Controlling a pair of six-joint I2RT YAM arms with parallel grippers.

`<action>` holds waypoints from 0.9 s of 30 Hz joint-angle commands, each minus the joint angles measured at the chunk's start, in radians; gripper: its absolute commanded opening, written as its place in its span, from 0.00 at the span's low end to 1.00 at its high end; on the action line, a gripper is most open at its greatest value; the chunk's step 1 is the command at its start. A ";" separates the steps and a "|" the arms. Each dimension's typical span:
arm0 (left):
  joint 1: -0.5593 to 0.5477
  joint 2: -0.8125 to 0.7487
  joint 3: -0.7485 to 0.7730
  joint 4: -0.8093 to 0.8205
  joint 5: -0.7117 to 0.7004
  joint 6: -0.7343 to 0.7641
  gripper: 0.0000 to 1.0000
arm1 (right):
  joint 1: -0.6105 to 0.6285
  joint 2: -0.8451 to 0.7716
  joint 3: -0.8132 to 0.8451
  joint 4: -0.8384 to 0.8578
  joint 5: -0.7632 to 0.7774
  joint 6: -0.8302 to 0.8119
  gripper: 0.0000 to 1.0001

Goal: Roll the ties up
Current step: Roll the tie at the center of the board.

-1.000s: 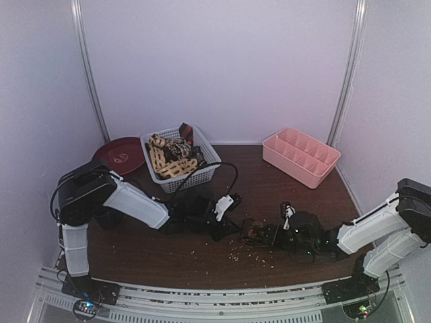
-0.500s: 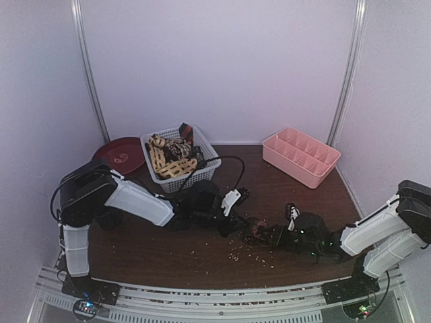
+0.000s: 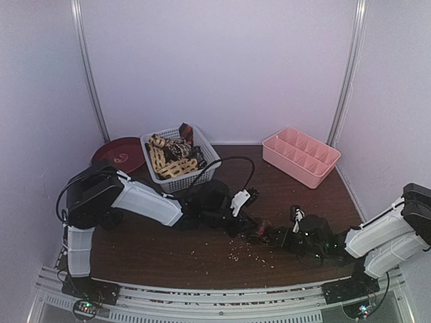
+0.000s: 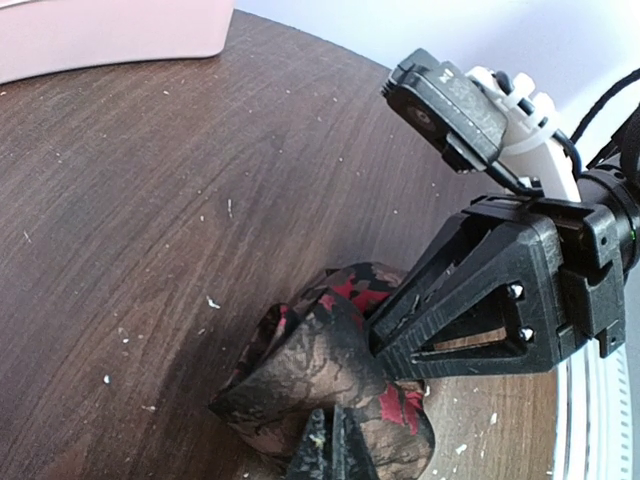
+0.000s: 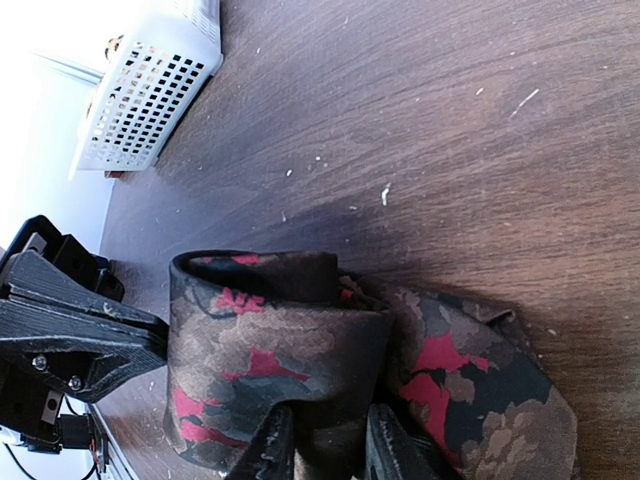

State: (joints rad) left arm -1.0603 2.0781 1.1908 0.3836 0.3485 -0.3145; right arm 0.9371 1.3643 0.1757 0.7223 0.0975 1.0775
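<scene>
Tie [image 5: 270,340] sits mid-table toward the right side, between the two grippers, bunched into a loose folded roll - soft dark fabric with brown floral blotches and red patches, matte weave, edges curling over each other. Right gripper [image 5: 328,425] grasps it: its two black plastic fingers [image 5: 272,450] straddle the thick fold with cloth packed between them and touching both. Left gripper [image 4: 330,445] is clenched, narrow black tips pressed together right at the roll's edge; cannot tell if any fabric is caught between them. The two grippers face each other, almost touching, with the angular ribbed finger of the right one just beside the roll in the left wrist view. Table [image 3: 168,249] is dark brown wood grain, scattered with small pale crumbs. At the back left a white lattice plastic basket [image 3: 195,176] holds other ties [image 3: 172,158] - tan-and-cream patterned and dark ones, heaped and tangled. Beside it to the left is a round dark red plate [image 3: 121,155], lying flat. At the back right is a pink rectangular divided tray [image 3: 296,171], smooth plastic with rows of compartments, well apart from the tie.
</scene>
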 commanded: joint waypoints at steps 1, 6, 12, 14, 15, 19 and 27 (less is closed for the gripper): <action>-0.017 0.027 0.035 -0.022 -0.018 -0.015 0.00 | -0.006 -0.030 -0.015 -0.042 0.033 -0.011 0.25; -0.023 0.038 0.050 -0.042 -0.051 -0.015 0.01 | -0.005 -0.118 0.019 -0.149 0.030 0.011 0.35; -0.026 0.039 0.058 -0.045 -0.065 -0.017 0.02 | -0.004 -0.192 0.050 -0.211 0.050 0.027 0.41; -0.026 0.042 0.063 -0.049 -0.065 -0.017 0.02 | -0.003 -0.195 0.065 -0.219 0.053 0.028 0.42; -0.026 0.043 0.065 -0.051 -0.067 -0.016 0.02 | 0.000 -0.192 0.077 -0.225 0.055 0.027 0.44; -0.027 0.043 0.066 -0.052 -0.067 -0.015 0.02 | 0.005 -0.153 0.136 -0.283 0.067 0.018 0.51; -0.027 0.040 0.066 -0.052 -0.070 -0.019 0.02 | 0.005 -0.046 0.196 -0.394 0.093 -0.056 0.47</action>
State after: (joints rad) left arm -1.0801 2.0995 1.2366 0.3244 0.2897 -0.3252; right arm 0.9375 1.2877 0.3550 0.4248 0.1532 1.0729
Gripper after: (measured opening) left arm 0.022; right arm 0.504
